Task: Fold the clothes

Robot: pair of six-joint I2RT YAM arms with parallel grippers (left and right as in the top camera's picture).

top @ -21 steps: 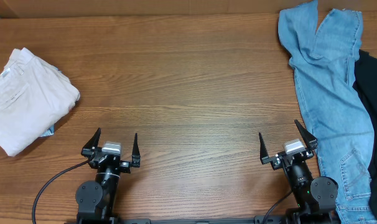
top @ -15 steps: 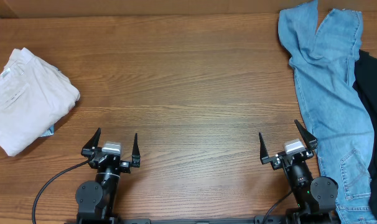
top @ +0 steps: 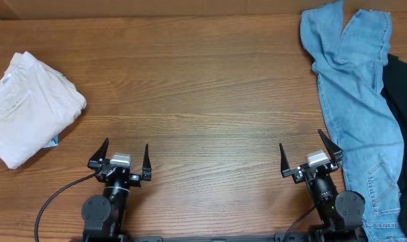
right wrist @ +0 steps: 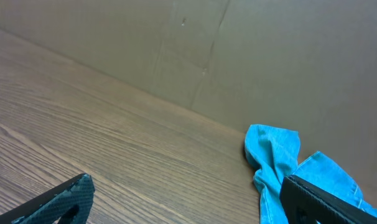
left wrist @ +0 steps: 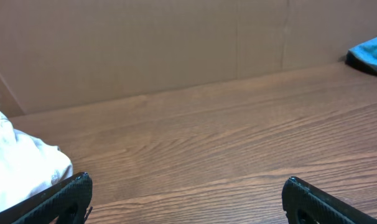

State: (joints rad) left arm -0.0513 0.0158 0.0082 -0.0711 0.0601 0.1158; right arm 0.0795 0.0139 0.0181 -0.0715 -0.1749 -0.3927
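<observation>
Light blue jeans (top: 354, 94) lie unfolded along the right side of the table, legs toward the far edge; they also show in the right wrist view (right wrist: 282, 168). A dark garment (top: 401, 114) lies beside them at the right edge. A folded white garment (top: 25, 107) sits at the far left, with its edge in the left wrist view (left wrist: 20, 168). My left gripper (top: 121, 156) is open and empty near the front edge, left of centre. My right gripper (top: 309, 153) is open and empty near the front edge, just left of the jeans.
A brown cardboard wall (left wrist: 176, 43) stands along the table's far edge. A bit of blue cloth (top: 52, 142) peeks out under the white garment. Bare wooden tabletop (top: 203, 101) lies between the garments.
</observation>
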